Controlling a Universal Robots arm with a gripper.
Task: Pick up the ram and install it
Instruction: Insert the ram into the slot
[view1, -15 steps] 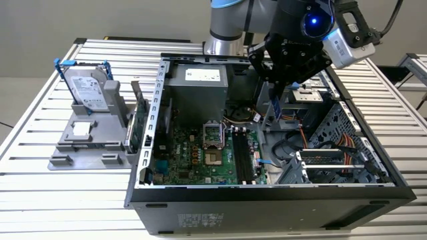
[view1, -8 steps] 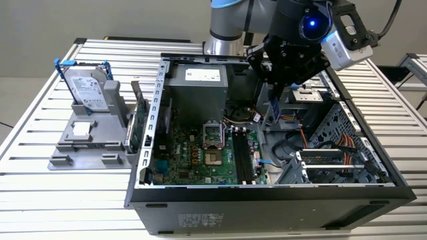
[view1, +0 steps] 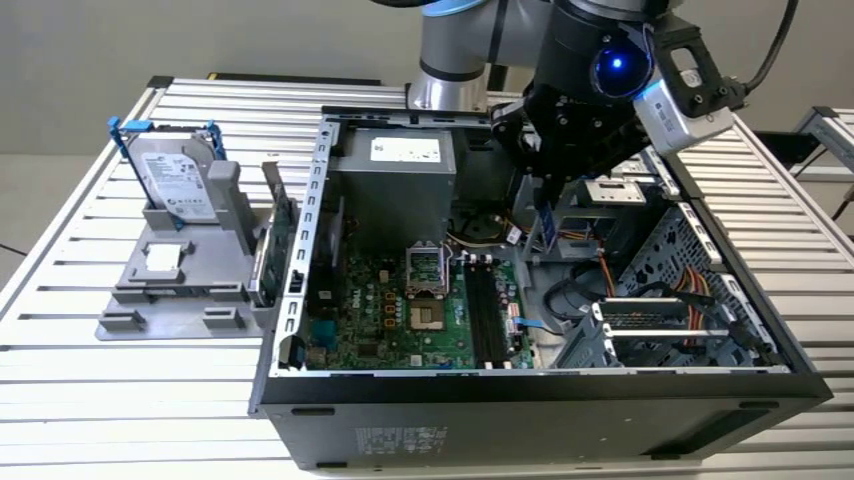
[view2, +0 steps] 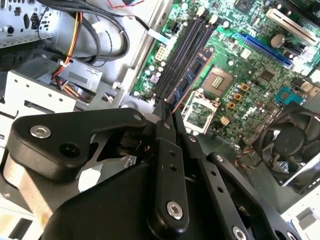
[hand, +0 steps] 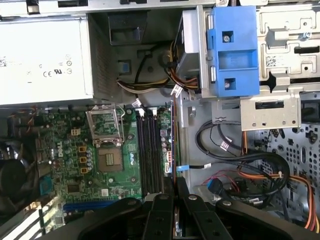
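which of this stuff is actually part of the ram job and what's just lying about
In the job: ram, held in the shut fingers; black memory slots.
Lying about: hard drive, power supply, cooling fan, blue drive bracket.

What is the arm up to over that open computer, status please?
Gripper shut on the ram, stick on edge. Hanging above the motherboard near the black slots, not seated. Nothing seen in between.

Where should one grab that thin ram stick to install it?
By its two flat faces, near the upper long edge, coming from above. The ram is thin and stands on edge, in line with the memory slots, so its lower edge is free. The gripper pinches it that way.
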